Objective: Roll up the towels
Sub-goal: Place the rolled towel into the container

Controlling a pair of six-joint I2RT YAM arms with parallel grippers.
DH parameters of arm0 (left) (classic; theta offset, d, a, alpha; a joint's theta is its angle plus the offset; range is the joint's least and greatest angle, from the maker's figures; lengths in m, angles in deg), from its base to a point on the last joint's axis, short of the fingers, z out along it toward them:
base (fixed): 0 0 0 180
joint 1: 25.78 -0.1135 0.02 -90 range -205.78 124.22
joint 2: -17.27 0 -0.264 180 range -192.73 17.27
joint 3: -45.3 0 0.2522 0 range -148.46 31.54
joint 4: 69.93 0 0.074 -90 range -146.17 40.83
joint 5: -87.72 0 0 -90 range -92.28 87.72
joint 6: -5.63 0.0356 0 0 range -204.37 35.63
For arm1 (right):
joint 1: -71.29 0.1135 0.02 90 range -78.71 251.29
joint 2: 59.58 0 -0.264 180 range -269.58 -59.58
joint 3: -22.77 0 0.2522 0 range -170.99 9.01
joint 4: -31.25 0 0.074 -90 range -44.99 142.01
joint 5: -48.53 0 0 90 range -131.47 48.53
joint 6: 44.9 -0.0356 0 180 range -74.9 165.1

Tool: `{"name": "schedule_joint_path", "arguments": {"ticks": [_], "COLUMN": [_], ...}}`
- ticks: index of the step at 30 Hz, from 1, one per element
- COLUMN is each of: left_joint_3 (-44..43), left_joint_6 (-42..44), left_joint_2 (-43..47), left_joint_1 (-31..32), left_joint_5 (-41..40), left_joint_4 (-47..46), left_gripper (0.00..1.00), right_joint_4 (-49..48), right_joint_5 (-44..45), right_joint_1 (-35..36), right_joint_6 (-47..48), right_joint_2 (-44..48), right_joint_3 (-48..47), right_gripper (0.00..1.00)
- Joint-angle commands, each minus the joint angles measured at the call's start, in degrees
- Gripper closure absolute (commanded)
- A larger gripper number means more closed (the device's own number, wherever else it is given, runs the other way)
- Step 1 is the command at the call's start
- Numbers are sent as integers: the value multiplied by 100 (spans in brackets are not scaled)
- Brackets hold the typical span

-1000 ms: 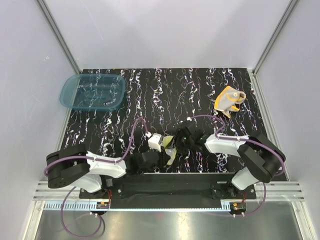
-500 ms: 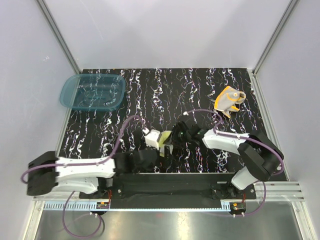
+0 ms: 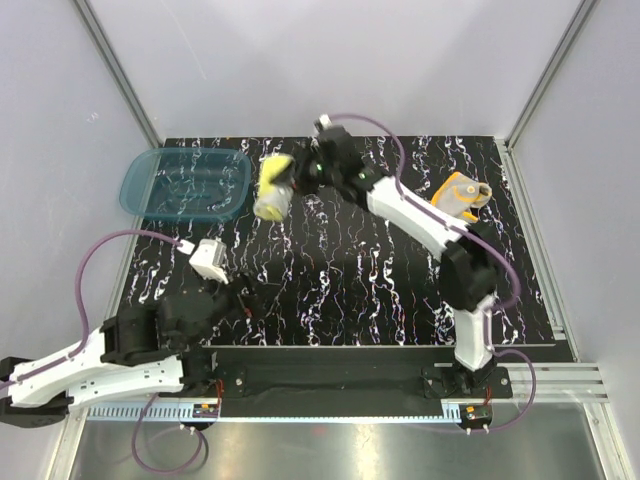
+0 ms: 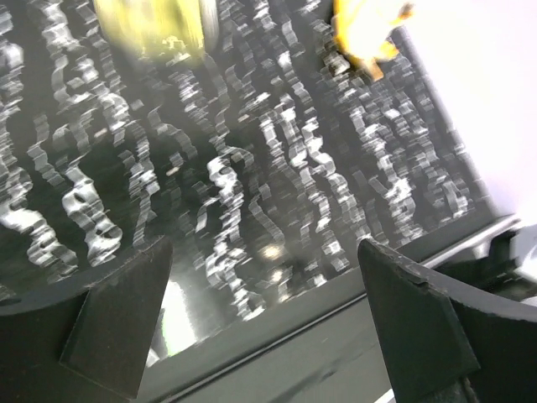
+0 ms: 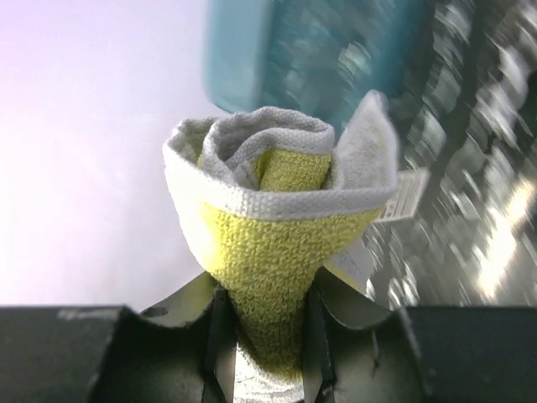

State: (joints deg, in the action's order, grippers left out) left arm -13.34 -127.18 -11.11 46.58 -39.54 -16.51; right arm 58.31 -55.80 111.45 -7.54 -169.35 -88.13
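Right gripper [image 5: 264, 332] pinches the cone-rolled yellow towel [image 5: 268, 239], coarse knit with grey lining, top-view upper centre; left gripper [image 4: 268, 319] spread wide.

Nothing legible here tbh. The pale strip [image 3: 300, 413] at the near edge has tick marks but no digits I can make out, and the white tag [image 5: 404, 195] by the yellow towel [image 5: 268, 252] is just blur.

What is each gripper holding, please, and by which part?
The right gripper pinches the rolled yellow towel by its middle; the left gripper is open, empty.
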Motion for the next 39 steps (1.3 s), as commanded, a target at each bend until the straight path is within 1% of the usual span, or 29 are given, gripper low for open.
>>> {"name": "schedule_joint_path", "arguments": {"ticks": [1, 2, 3, 4, 5, 6, 8, 9, 11, 12, 15, 19, 20, 22, 23, 25, 26, 28, 29, 30, 31, 32, 33, 34, 35, 36, 37, 38, 39], "left_joint_3": [-73, -56, -38, -3, 6, -3, -90, -117, -178, -170, -135, -117, -126, -292, -389, -861, -1003, -1207, -1233, -1303, -1495, -1601, -1811, -1857, -1901, -1901, -1840, -1788, -1691], "left_joint_6": [-131, -114, -96, -88, -61, -18, 0, 35, 62, 132, 211, 238, 238, 159, 211, 527, 719, 1754, 2089, 2432, 2531, 2653, 2698, 2725, 2751, 2743, 2716, 2499, 2366], "left_joint_2": [359, 542, 622, 771, 825, 860, 869, 869, 834, 834, 782, 598, 545, 326, 220, -130, -220, -395, -466, -588, -938, -1150, -1361, -1676, -1801, -1907, -1995, -2057, -2205], "left_joint_1": [-20, -11, -20, -11, -11, -11, -11, -11, -11, -11, -2, -11, -11, -2, -11, -11, -46, -142, -387, -554, -930, -1134, -1354, -1556, -2028, -2276, -2766, -3032, -3313], "left_joint_5": [-247, -221, -203, -186, -177, -168, -194, -229, -256, -230, -160, -238, -325, -930, -1403, -1836, -2055, -1735, -1419, -755, -418, 265, 663, 1076, 1994, 2473, 2956, 3840, 4344], "left_joint_4": [1034, 1122, 1166, 1202, 1228, 1254, 1377, 1404, 1465, 1448, 1360, 1308, 1325, 1413, 1422, 1274, 1081, 397, -303, -501, -729, -792, -854, -1124, -1275, -1468, -2009, -2241, -2478], "left_gripper": [1, 1, 1, 1, 1, 1, 1, 1, 1, 1, 1, 1, 1, 1, 1, 1, 1, 1, 1, 1, 1, 1, 1, 1, 1, 1, 1, 1, 1], "right_joint_4": [41, 67, 59, 102, -2, -255, -1491, -2063, -2533, -2543, -2324, -2603, -2674, -2849, -3225, -3587, -3693, -4044, -4124, -4229, -4370, -4354, -4380, -4536, -4599, -4678, -4818, -4889, -4994], "right_joint_5": [-947, -1297, -1475, -1590, -1913, -2099, -2311, -2311, -1954, -1838, -1442, -1143, -1134, -1238, -1474, -1608, -1748, -1871, -2011, -2082, -2187, -2232, -2285, -2346, -2468, -2548, -2740, -2829, -2917], "right_joint_1": [-140, -158, -158, -175, -193, -219, -359, -412, -491, -483, -448, -334, -299, -263, -263, -289, -307, -377, -421, -465, -570, -632, -702, -764, -912, -975, -1036, -1159, -1195], "right_joint_6": [237, 237, 237, 176, 62, -348, -929, -1428, -1372, -980, -565, -528, -536, -606, -685, -783, -774, -756, -748, -730, -695, -634, -564, -554, -563, -598, -633, -772, -843], "right_joint_2": [-1311, -1684, -2444, -2861, -3291, -4088, -4647, -4858, -4895, -4956, -5263, -5501, -5528, -5485, -5389, -4897, -4669, -3896, -3624, -3029, -2728, -2420, -1817, -1523, -1016, -776, -565, -371, -4], "right_joint_3": [-1741, -2869, -3472, -4104, -5329, -5855, -6473, -6318, -5950, -5913, -6105, -6097, -6106, -6010, -5661, -5151, -4513, -3746, -2985, -2560, -1737, -1346, -960, -564, 119, 413, 903, 1125, 1336], "right_gripper": [100, 100, 100, 100, 100, 97, 96, 95, 94, 93, 91, 90, 92, 97, 100, 100, 100, 100, 100, 100, 100, 100, 100, 100, 100, 100, 100, 100, 100]}}
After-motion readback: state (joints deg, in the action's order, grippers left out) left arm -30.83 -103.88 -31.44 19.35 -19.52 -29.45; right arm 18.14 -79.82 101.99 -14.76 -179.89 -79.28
